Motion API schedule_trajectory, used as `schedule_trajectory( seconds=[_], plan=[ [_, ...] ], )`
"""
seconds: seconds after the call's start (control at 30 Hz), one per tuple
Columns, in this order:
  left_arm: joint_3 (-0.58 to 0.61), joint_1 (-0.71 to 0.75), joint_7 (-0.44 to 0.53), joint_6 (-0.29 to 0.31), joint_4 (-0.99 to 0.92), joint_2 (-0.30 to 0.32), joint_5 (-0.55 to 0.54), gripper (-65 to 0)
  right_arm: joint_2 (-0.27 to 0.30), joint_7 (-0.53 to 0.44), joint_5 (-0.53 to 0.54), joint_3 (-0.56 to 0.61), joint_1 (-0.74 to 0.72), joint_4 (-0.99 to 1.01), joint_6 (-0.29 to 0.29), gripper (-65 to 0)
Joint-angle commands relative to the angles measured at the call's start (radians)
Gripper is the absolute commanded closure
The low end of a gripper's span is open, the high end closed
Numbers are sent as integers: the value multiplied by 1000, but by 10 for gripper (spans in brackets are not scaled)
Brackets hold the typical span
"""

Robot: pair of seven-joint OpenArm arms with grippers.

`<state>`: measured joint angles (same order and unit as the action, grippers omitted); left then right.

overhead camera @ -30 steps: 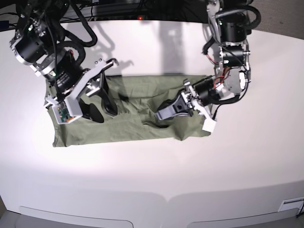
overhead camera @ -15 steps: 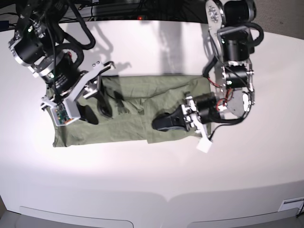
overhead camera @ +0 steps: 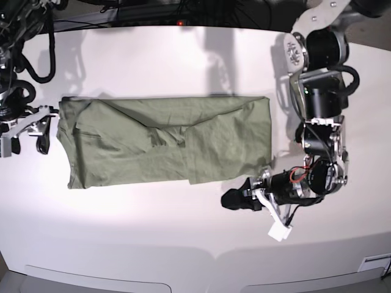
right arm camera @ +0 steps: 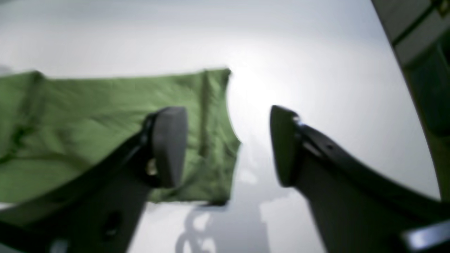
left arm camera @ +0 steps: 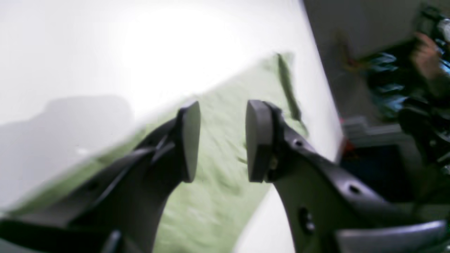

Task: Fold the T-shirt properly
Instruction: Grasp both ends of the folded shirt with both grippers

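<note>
At the far left edge of the base view, the right tool (overhead camera: pixel 27 129) hangs just off the left end of the T-shirt (overhead camera: pixel 165 141), clear of the cloth. In the right wrist view its two dark fingers (right arm camera: pixel 168 146) stand well apart with nothing between them — the tool is open and empty, with the shirt's short edge lying on the tabletop (right arm camera: pixel 316 70) behind it.

The T-shirt lies across the middle of the white tabletop (overhead camera: pixel 183 61) as a long, wrinkled olive-green band, its length running left to right. Its upper edge is nearly straight; its lower edge steps down slightly near the middle, and creases gather around the centre. The left end is a little wider and slanted, the right end squarer.

To the right, the left tool (overhead camera: pixel 235 199) sits low and just below the shirt's lower right corner, apart from the fabric. The left wrist view, blurred, shows its pads (left arm camera: pixel 258 140) parted with a clear gap and only green cloth (left arm camera: pixel 218 168) and tabletop seen beyond them — open, gripping nothing. Its arm (overhead camera: pixel 317 97) rises along the right side of the tabletop.
</note>
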<state>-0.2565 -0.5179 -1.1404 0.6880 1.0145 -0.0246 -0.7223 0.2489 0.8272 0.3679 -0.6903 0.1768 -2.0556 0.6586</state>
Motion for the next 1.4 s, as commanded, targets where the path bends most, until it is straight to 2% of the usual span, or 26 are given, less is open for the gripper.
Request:
schedule_trajectory(
  seconds=[0.0,0.1,0.27,0.33,0.4,0.47,0.6,0.73,0.87,1.0,1.1,1.27,1.37],
  plan=[
    [36,-40,32,10,15,-8,-2,-217,29,-45,10,-3,-12,21,-2,-422],
    [152,-57,115,10,15,-8,81,-218,73,-63,37,-3,-47,147,-14,-422],
    [351,-70,299,10,15,-9,283,-217,154,139,200,-3,-211,437,-27,-422],
    [417,-70,362,10,15,-9,382,-217,191,171,240,-3,-275,573,-27,-422],
    [472,-70,401,-48,15,-8,476,-217,228,172,265,-3,-326,708,-23,-422],
    [509,-70,417,-104,15,-8,552,-217,261,172,293,-3,-367,829,3,-422],
    [534,-69,416,-187,15,-8,641,-217,299,172,341,-1,-423,1012,35,-422],
    [533,-69,367,-236,15,-9,651,-217,303,156,348,48,-447,1136,40,-422],
    [533,-69,312,-282,15,-5,665,-216,302,79,347,181,-448,1190,40,-422],
    [533,-69,312,-340,15,-5,748,-215,295,55,348,315,-449,1198,40,-422],
    [533,-69,313,-349,15,5,764,-215,263,57,350,370,-448,1198,40,-422],
    [533,-63,314,-348,15,29,763,-215,185,99,351,375,-448,1198,40,-422],
    [533,-61,309,-349,15,47,760,-215,160,114,351,375,-447,1197,40,-413]
  ],
)
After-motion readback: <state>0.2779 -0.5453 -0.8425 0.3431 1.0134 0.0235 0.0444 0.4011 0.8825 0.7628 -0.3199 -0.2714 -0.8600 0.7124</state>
